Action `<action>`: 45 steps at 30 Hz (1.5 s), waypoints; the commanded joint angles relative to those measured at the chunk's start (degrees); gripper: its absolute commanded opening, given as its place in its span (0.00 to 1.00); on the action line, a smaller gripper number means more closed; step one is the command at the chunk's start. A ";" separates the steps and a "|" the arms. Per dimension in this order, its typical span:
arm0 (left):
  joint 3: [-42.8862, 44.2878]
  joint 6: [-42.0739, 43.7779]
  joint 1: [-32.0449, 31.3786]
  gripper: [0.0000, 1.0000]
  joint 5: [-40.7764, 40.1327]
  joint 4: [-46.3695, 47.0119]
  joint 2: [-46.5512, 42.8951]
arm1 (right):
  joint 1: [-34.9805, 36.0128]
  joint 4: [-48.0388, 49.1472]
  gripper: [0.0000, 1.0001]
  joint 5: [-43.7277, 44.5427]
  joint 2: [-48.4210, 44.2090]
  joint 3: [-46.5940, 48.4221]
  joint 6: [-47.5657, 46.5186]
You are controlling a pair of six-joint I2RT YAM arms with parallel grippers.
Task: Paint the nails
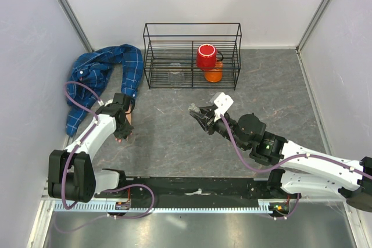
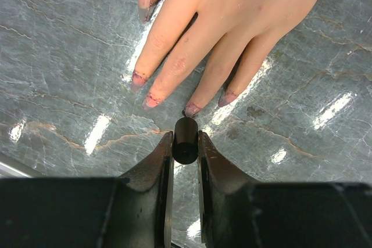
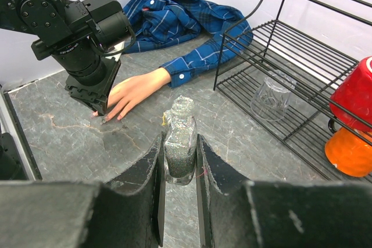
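Left jaws are clenched on a short black brush cap (image 2: 185, 142), held upright over the grey surface (image 2: 70, 56). Right jaws grasp a small uncapped bottle of glittery polish (image 3: 179, 143) by its body, well apart from the work, out over the middle of the surface.

The fake hand (image 2: 244, 15) lies palm down on the surface, its wrist running into a blue plaid sleeve (image 3: 192, 65) near the left wall. The fingers are spread and point toward the left wrist camera. The nails (image 2: 150, 101) carry uneven purplish smears, mostly at their edges. The cap stands just beside the nail (image 2: 192, 108) of the third long finger from the left in that view. The bristles are almost wholly hidden under the cap, so contact with the nail cannot be confirmed.

Step in hand, as judged: the painting stroke itself, at this one nail, with the bottle kept ready for reloading.

The next move calls for a short, light drag of the brush tip along the nail toward the fingertip. It should stay inside the nail's edges, since the skin around the neighbouring nails already shows stray colour. The nail to its right (image 2: 228, 98) would follow, or else the brush goes back to the bottle. That dip calls for lining the brush up with the bottle's narrow neck.

A wire rack (image 1: 192, 56) at the back holds a red cup (image 1: 206, 56) and a clear glass (image 3: 272, 97). It plays no part here.
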 commanded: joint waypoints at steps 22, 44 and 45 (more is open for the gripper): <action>0.96 -0.17 0.32 0.02 0.28 -0.30 -1.26 | -0.31 2.10 0.00 -0.86 0.06 0.91 0.95; 0.70 0.35 0.41 0.02 -0.42 1.02 -1.78 | -0.40 2.27 0.00 -1.21 0.32 0.91 1.12; 0.70 0.35 0.32 0.02 -0.51 1.20 -1.87 | -0.31 2.27 0.00 -1.21 0.24 0.91 1.12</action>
